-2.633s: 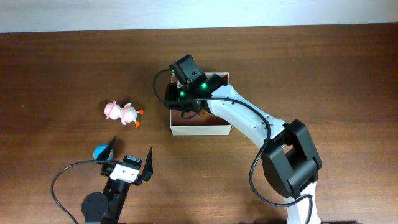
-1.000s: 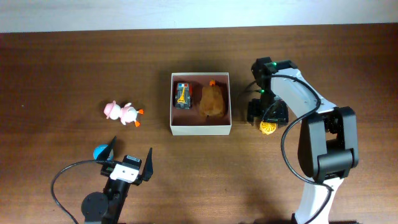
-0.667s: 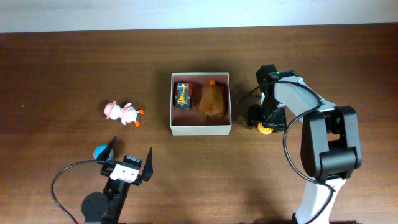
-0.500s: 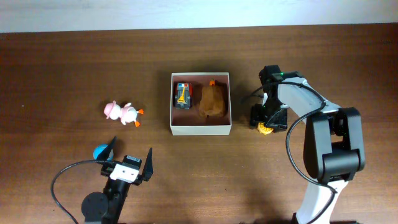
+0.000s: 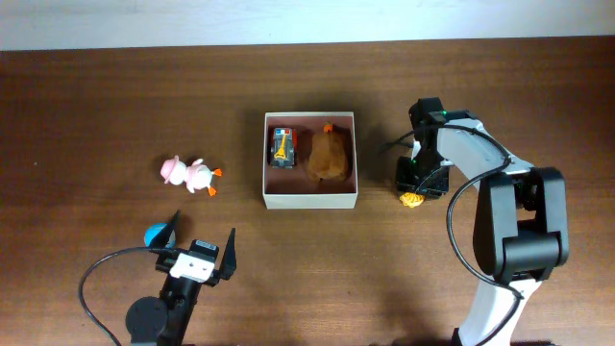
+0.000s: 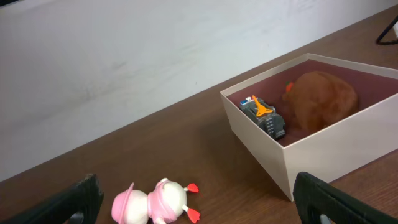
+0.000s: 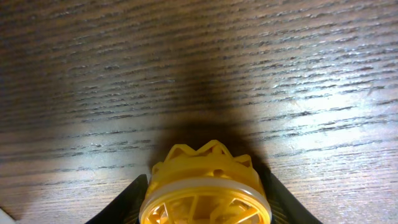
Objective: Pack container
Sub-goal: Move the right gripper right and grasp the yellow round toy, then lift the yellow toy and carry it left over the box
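The container (image 5: 309, 200) is a square white-walled box with a reddish-brown floor at the table's middle; it also shows in the left wrist view (image 6: 323, 155). Inside lie a small toy car (image 5: 282, 147) and a brown plush (image 5: 328, 156). My right gripper (image 5: 420, 185) is just right of the box, pointing down, its fingers pressed against both sides of a yellow wheel-like toy (image 5: 412, 200) that rests on the table; the right wrist view shows the toy (image 7: 205, 186) between the jaws (image 7: 204, 199). My left gripper (image 5: 203, 233) is open and empty at the front left.
A pink-and-white duck toy lies left of the box, also in the left wrist view (image 6: 152, 202) between my open left fingers (image 6: 199, 208). A small blue object (image 5: 154, 234) sits beside the left gripper. A white wall runs along the table's far edge.
My right arm left the box, swung to its right side and came down over the yellow toy, shifting slightly rightward. The left arm has not moved.
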